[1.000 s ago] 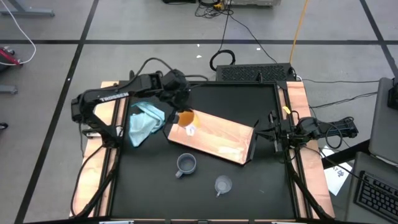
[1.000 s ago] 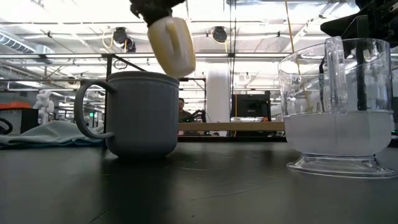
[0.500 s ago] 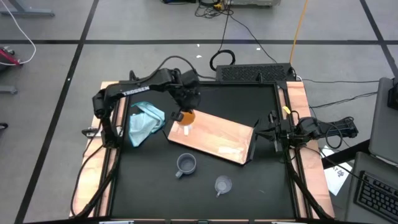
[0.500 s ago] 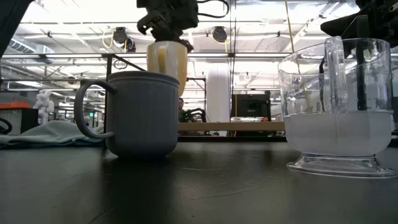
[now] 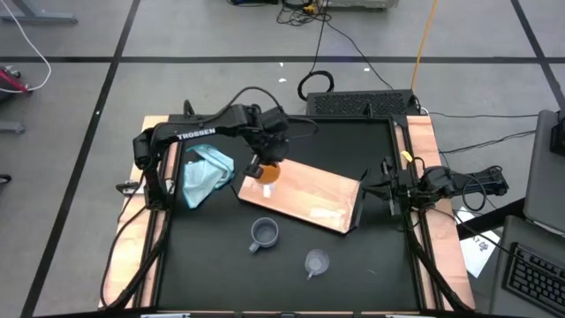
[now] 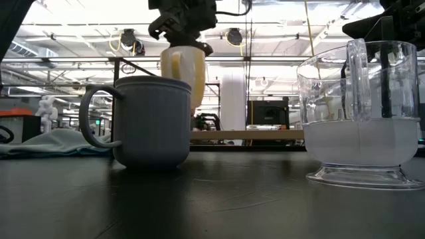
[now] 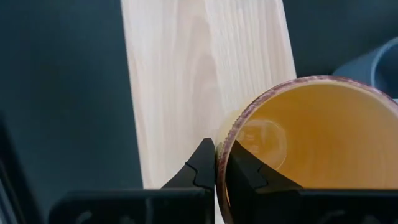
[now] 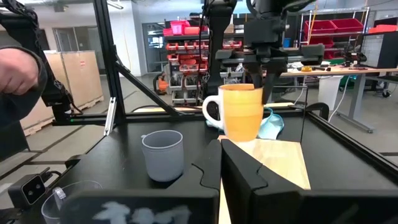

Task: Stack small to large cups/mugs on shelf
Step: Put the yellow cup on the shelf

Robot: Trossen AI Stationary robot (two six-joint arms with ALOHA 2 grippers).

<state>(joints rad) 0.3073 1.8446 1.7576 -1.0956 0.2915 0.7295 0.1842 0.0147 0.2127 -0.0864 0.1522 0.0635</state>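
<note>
My left claw [image 7: 214, 167] is pinching the rim of the orange mug [image 5: 267, 170], one finger inside the wall and one outside, holding it upright right over the far-left end of the shelf [image 5: 309, 196], its pale handle [image 8: 211, 112] pointing away from the board's length. Nearer the front of the black surface [image 5: 371, 269], well apart from my grip, the blue-grey mug [image 5: 263, 233] and the clear glassy cup [image 5: 316, 262] are standing side by side. Off at the surface's right edge, beyond the shelf's bracket end, my right claw [image 8: 220, 151] is resting fully closed on nothing.
</note>
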